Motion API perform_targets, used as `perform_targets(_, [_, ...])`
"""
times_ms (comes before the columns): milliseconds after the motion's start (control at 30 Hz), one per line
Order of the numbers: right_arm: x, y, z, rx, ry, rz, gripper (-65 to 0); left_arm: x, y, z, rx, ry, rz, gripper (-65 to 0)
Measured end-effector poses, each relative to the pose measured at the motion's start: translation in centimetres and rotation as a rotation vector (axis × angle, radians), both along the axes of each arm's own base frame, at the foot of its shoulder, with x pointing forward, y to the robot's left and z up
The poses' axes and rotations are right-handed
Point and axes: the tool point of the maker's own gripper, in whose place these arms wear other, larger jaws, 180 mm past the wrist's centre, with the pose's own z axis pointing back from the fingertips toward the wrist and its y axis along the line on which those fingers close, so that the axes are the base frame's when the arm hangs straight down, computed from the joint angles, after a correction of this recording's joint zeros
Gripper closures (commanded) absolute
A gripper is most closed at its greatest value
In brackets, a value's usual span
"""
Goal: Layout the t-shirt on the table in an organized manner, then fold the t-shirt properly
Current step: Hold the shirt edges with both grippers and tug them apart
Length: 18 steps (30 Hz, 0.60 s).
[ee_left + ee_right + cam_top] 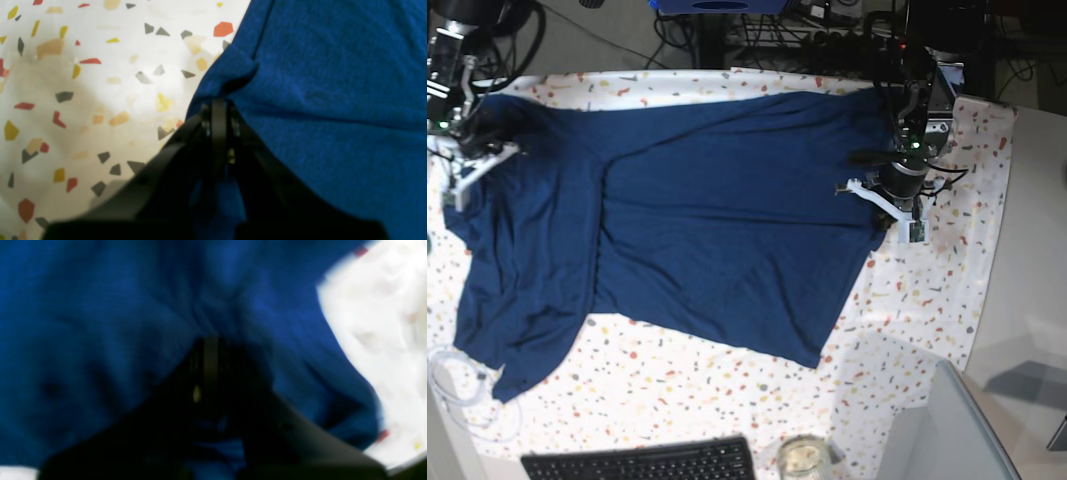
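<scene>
Left hand (218,110) pinching t-shirt (707,220) edge, right hand (210,350) seemingly likewise, bare table (907,300) alongside

The base view looks straight down from high up; both wrist views sit very close over the same big dark blue soft cloth t-shirt (677,200)

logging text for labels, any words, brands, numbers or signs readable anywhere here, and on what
None can be read in any view.
t-shirt: plain dark blue, no print or tag showing.
table: only coloured flecks, no writing.
keyboard: key legends too small to read.
left gripper and right gripper: black fingers shut on the fabric, no markings visible; the right wrist view is blurred.
glass jar: no label seen.
</scene>
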Motion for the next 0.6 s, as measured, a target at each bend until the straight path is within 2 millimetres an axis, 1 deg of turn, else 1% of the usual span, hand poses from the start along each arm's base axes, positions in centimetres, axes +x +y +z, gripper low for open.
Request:
perform_targets(100, [-1.5, -2.5, 0.1, -0.023, 0.006, -0.067, 0.0, -0.1, 0.2, -0.2, 0.004, -0.001, 0.004, 0.0])
perform_targets(200, [-2.4, -4.1, 0.3, -0.039, 0.031, -0.100, 0.0, -0.1, 0.3, -0.2, 0.000, -0.004, -0.005, 0.0])
perform_targets(333, [-2.5, -4.0, 0.4, -0.043, 0.035, -0.092, 0.0, 0.0, 0.4, -0.2, 0.001, -0.006, -0.002, 0.0])
perform_targets(400, [-2.3, -3.7, 0.9, -0.067, 0.039, -0.064, 0.0, 0.5, 0.3, 0.0, 0.000, -0.007, 0.000, 0.0])
perform_targets(467, [-1.4, -3.0, 1.8, -0.084, 0.018, -0.022, 0.0, 0.7, 0.4, 0.0, 0.002, 0.011, 0.006, 0.0])
perform_targets(500, [-0.5, -2.7, 2.6, -0.091, -0.010, -0.008, 0.0, 0.9, 0.4, 0.4, 0.001, 0.009, 0.007, 0.0])
perform_targets(533, [0.2, -2.8, 3.3, -0.099, -0.036, -0.003, 0.0, 0.9, 0.3, 0.6, 0.003, 0.015, 0.007, 0.0])
perform_targets(600, [0.9, -2.8, 3.8, -0.103, -0.051, -0.004, 0.0, 0.6, 0.2, 1.1, 0.007, 0.029, 0.004, 0.0])
